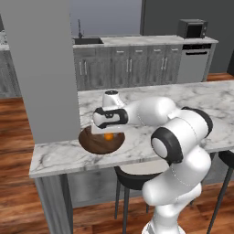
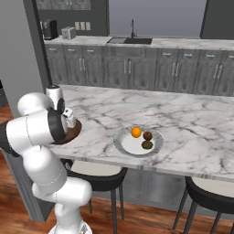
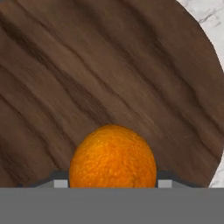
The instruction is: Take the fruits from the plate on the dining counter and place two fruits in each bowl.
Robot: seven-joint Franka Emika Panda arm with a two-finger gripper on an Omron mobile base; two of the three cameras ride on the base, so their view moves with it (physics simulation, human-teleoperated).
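The two-finger gripper [image 1: 109,133] hangs low over the dark brown wood-grained bowl [image 1: 93,142], which sits near the left end of the long white marble dining counter [image 1: 192,103]. A bright orange round fruit [image 3: 113,155] sits between the fingertips, just above the bowl's floor; the fingers flank it closely on both sides, though whether they press on it I cannot tell. Well to the right of that bowl, the round white grey-rimmed plate [image 2: 124,145] holds a second orange fruit [image 2: 136,132], a reddish-brown fruit [image 2: 147,135] and a dark olive-brown fruit [image 2: 146,145].
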